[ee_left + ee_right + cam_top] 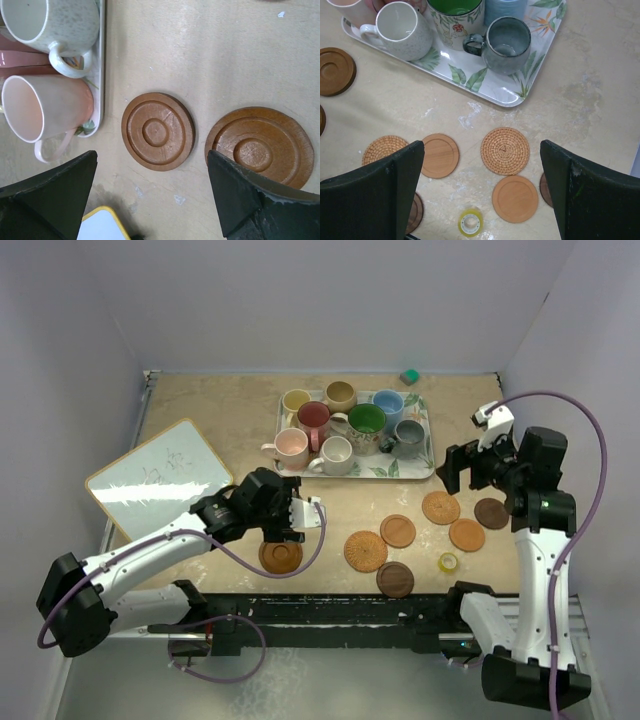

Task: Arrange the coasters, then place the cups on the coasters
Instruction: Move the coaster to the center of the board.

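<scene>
Coasters lie scattered on the table in front of the tray, none lined up yet. Arranging step is in hand, by my reading.

Left gripper: jaws wide apart, holding nothing, hanging low off the tray's near-left corner. Directly under it a ringed coaster lies flat, just clear of the tray rim. A second ringed coaster sits just beside that one, farther from the tray, not touching it, partly hidden by one finger.

Right gripper: jaws fully apart, empty, hovering off the tray's near-right corner. Below it lie a woven coaster and a pale coaster, with more alongside, all loose and short of the tray. The tape roll sits among them, farther from the tray than most.

Cups: all eight stand in the tray, none on a coaster.

Next, likely: spread the discs with room between for handles. They are thin and flat, so fingertips must drop to the table and pinch across a rim. Leave the tape roll alone.
</scene>
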